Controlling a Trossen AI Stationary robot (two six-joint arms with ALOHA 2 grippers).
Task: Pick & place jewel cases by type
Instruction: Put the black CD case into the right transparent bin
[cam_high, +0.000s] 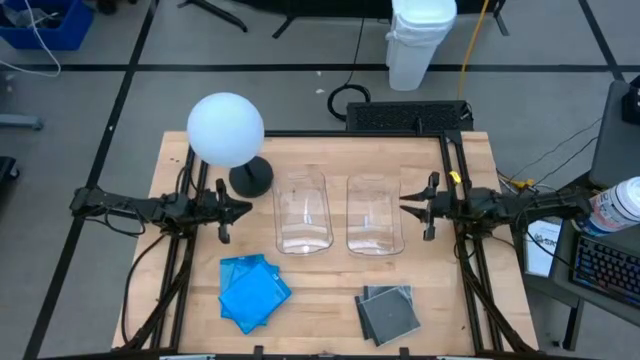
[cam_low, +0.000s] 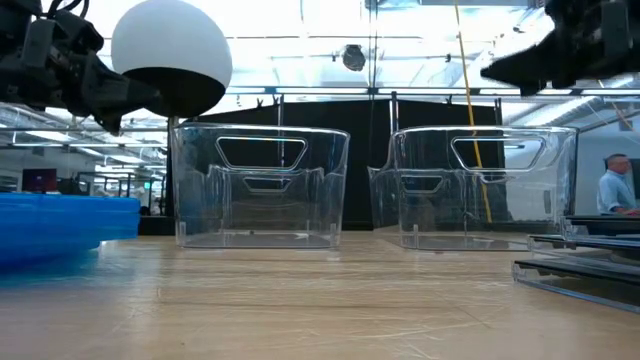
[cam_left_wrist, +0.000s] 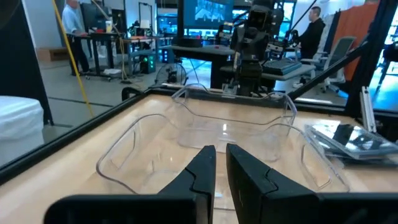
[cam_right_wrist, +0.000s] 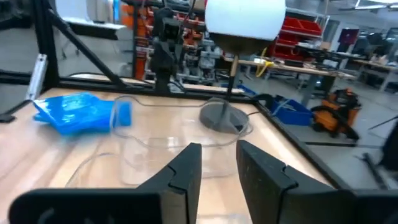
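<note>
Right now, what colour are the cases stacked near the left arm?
Translucent bright blue; the blue jewel cases show best in the high view.
</note>
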